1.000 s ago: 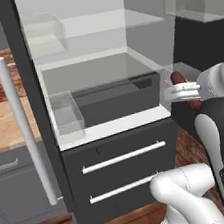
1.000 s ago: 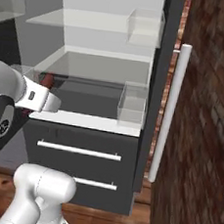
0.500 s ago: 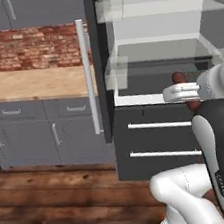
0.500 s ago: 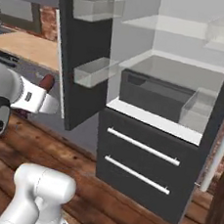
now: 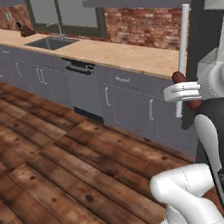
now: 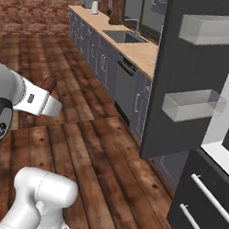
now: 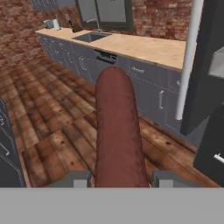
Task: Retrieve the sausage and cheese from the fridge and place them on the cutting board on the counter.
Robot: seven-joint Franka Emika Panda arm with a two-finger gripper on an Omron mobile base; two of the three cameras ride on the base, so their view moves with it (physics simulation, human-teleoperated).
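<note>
The sausage [image 7: 117, 131] stands centre frame in the hand view, clamped between the partly closed jaws, tip jutting beyond them.

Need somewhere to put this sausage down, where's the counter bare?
The counter is bare between the sink and the fridge door handle. The far end beyond the sink looks cluttered with small items.

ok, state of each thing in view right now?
sausage: held in the gripper, off any surface
gripper: shut on the sausage
fridge door: swung open, door bins bare
fridge drawers: closed
counter: cabinet doors below it closed
</note>
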